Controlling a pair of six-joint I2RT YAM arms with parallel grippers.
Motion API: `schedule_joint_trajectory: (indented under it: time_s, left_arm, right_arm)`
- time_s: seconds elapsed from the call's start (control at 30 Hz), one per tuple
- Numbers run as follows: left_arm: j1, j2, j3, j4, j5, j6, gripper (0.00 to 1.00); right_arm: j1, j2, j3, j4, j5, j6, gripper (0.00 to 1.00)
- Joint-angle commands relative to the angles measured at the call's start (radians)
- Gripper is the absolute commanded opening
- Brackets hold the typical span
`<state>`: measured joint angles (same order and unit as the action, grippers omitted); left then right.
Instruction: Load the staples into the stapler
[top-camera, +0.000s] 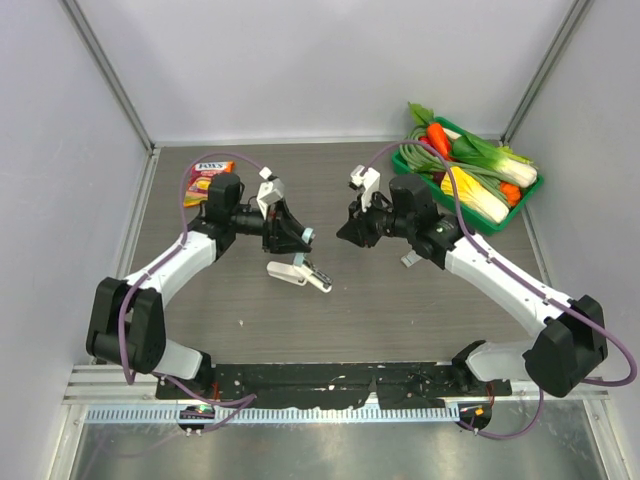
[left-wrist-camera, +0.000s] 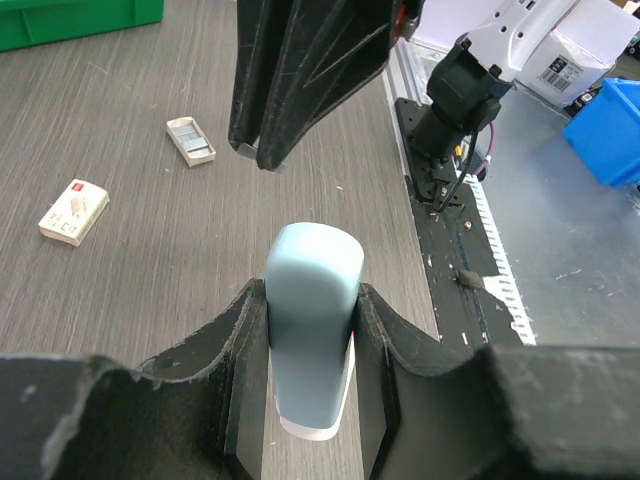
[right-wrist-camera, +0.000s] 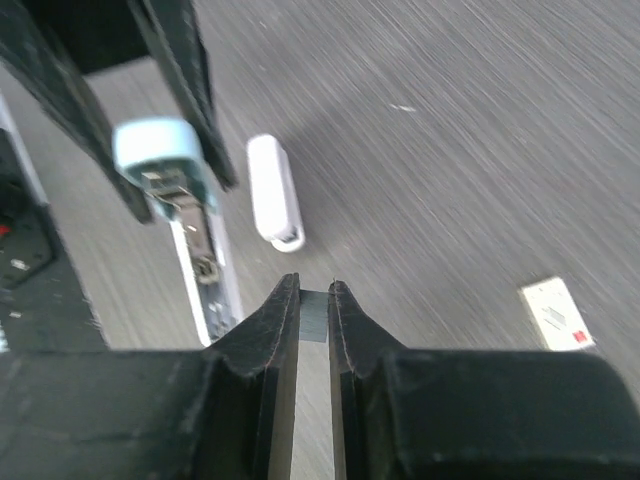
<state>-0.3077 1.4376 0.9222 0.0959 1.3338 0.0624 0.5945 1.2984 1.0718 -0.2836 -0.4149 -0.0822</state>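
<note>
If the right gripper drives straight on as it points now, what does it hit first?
Most likely the white stapler, lying ahead of the right gripper and its thin grey strip. The light-blue stapler held by the left gripper sits to one side; depth is unclear.

Grey woodgrain table (top-camera: 400, 320) carries white stapler (top-camera: 285, 268), staples (left-wrist-camera: 73, 212), vegetable basket (top-camera: 527, 190), snack packet (top-camera: 207, 180).

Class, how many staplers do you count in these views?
2. A light-blue stapler is clamped in the left gripper; a white stapler lies on the table between the arms. No others show.
</note>
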Motion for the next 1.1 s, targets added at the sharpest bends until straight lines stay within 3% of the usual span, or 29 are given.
schedule_joint_trajectory:
  time_s: [0.0, 0.13, 0.27, 0.4, 1.07]
  left_arm:
    - [-0.010, -0.011, 0.038, 0.068, -0.001, -0.041, 0.00]
    - [-0.010, -0.019, 0.012, 0.210, 0.031, -0.184, 0.00]
    - [-0.008, -0.022, -0.051, 0.553, 0.041, -0.386, 0.00]
    - [-0.008, 0.010, -0.071, 0.706, 0.034, -0.522, 0.00]
    - [-0.010, 0.010, -0.080, 0.766, 0.021, -0.589, 0.00]
  right_arm:
    - [-0.001, -0.021, -0.026, 0.191, -0.154, 0.202, 0.15]
    - [0.001, -0.034, -0.067, 0.250, -0.211, 0.289, 0.16]
    - [0.001, -0.056, -0.084, 0.264, -0.225, 0.338, 0.16]
    - [0.001, -0.067, -0.101, 0.265, -0.254, 0.366, 0.16]
    - [0.001, -0.119, -0.177, 0.224, -0.243, 0.243, 0.16]
